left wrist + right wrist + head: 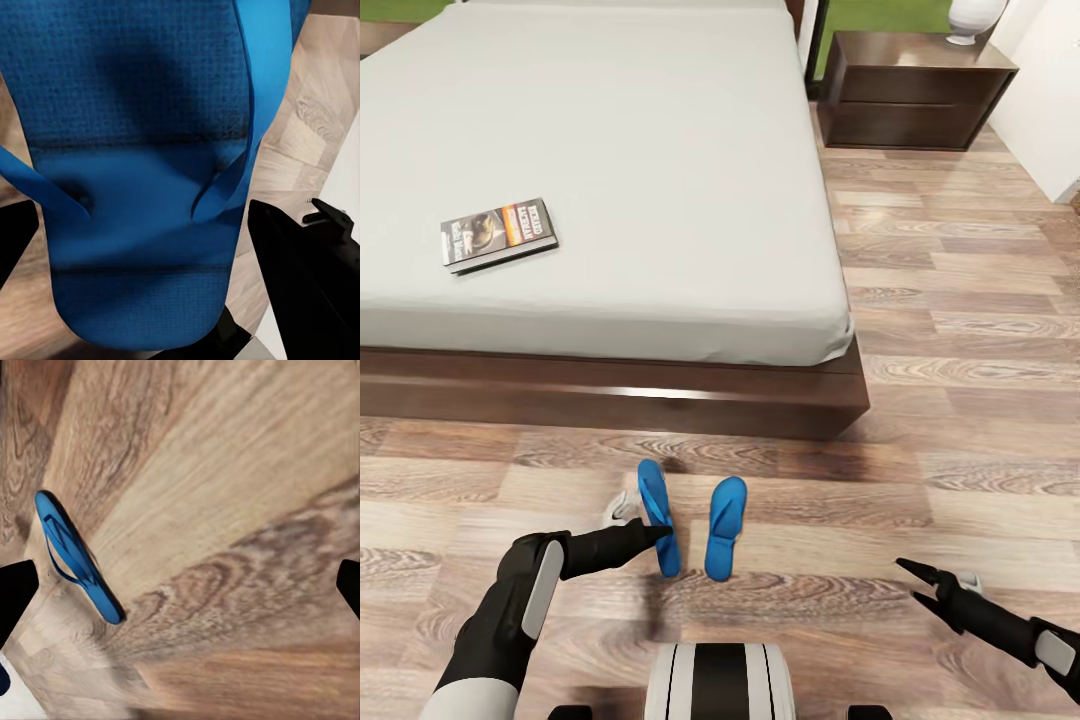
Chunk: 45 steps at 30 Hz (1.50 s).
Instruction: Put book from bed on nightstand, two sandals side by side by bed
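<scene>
At the foot of the bed (610,200), one blue sandal lies on the wood floor (960,330) and another is held above it.

Left pincer (656,533) sits closed around the left sandal (657,515), holding it up near the right sandal (724,527). Right pincer (912,585) hovers open and empty, apart from both. Book (498,234) rests on the bed; nightstand (915,90) stands beyond the bed's far corner.

Blue sandal (142,187) close up, straps visible, held between black pincer fingers (300,277); wood floor (322,112) beyond.
</scene>
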### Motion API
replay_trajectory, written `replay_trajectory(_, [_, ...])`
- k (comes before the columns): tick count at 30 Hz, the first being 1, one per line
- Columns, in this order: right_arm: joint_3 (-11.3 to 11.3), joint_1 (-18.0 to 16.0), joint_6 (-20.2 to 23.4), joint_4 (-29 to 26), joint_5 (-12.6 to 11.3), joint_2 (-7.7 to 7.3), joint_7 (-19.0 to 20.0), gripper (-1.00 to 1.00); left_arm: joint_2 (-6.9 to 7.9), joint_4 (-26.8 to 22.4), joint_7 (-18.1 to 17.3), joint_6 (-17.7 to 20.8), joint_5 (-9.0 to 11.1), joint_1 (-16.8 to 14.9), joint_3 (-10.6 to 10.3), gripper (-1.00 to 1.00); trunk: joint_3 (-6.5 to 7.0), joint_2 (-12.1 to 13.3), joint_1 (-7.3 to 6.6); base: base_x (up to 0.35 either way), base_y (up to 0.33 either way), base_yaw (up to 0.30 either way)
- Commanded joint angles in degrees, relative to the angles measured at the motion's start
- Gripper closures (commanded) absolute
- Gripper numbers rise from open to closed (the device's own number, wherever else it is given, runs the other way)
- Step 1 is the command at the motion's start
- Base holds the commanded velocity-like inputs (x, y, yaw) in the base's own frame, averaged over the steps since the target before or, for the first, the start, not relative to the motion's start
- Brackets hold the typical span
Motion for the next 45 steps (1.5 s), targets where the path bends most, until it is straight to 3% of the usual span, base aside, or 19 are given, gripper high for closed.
replay_trajectory(1, [-0.4, -0.1, 0.4, 0.2, 0.2, -0.02, 2.0, -1.0, -0.06, 0.0, -0.5, 0.2, -0.4, 0.0, 0.2, 1.0, -0.03, 0.0, -0.01, 0.0, -0.183, 0.0])
replay_trajectory(8, [-0.4, 0.1, 0.4, 0.4, 2.2, -0.11, 9.7, -1.0, -0.05, 0.0, -0.5, 0.2, -0.5, 0.0, 0.1, 1.0, -0.03, 0.0, -0.01, 0.0, -0.183, 0.0])
replay_trajectory(13, [-0.4, 0.9, 0.4, 0.4, 2.9, -0.14, 12.9, -1.0, 0.01, 0.0, -0.5, 0.2, -0.5, 0.0, 0.1, 1.0, -0.03, 0.0, -0.01, 0.0, -0.183, 0.0])
replay_trajectory(45, [-0.4, 1.3, 0.2, 0.5, 3.2, -0.02, 14.2, -1.0, 0.02, -0.1, -0.5, 0.2, -0.4, 0.0, 0.1, 1.0, -0.03, 0.0, -0.01, 0.0, -0.14, 0.0])
